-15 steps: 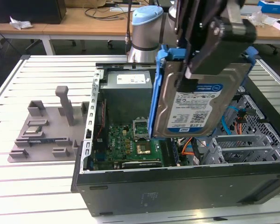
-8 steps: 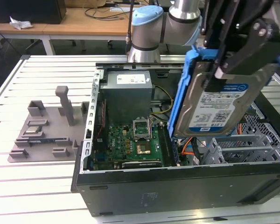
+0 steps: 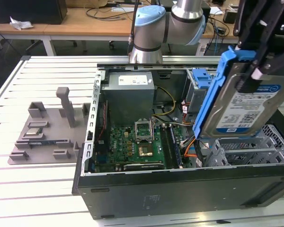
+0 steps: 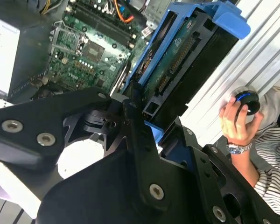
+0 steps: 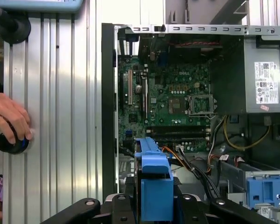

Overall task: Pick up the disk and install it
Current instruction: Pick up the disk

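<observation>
**Gripper**: black fingers clamped on the disk. The disk hangs tilted, blue edge uppermost, clear above the open computer case. In the exterior view it is at about three o'clock of the motherboard, and the grey power-supply box lies at twelve o'clock. Outside the case, a person's hand rests on a round black knob.
</observation>
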`<control>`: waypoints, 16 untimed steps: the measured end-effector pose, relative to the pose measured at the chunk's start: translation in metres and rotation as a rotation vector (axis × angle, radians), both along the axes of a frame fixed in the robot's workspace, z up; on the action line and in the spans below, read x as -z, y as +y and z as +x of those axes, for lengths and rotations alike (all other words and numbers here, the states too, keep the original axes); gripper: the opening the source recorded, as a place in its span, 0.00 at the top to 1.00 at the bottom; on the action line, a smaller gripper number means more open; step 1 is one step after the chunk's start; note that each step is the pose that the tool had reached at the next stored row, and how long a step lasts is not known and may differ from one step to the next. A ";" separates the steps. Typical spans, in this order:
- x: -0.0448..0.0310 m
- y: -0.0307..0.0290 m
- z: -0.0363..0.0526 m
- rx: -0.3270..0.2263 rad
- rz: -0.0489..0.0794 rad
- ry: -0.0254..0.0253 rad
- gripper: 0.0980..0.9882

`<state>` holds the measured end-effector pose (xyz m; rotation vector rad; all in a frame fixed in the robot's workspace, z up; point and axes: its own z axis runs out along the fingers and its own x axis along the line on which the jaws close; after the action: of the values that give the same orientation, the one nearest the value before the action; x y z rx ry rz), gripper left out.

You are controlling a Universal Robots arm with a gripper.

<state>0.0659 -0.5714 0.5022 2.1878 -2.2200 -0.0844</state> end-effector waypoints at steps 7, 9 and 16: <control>0.0001 0.0000 0.0253 0.000 0.000 0.0001 0.70; 0.0001 0.0000 0.0322 0.000 0.000 0.0001 0.70; 0.0002 0.0000 0.0540 0.000 0.000 0.0002 0.70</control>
<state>0.1199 -0.5714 0.5020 2.1877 -2.2199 -0.0847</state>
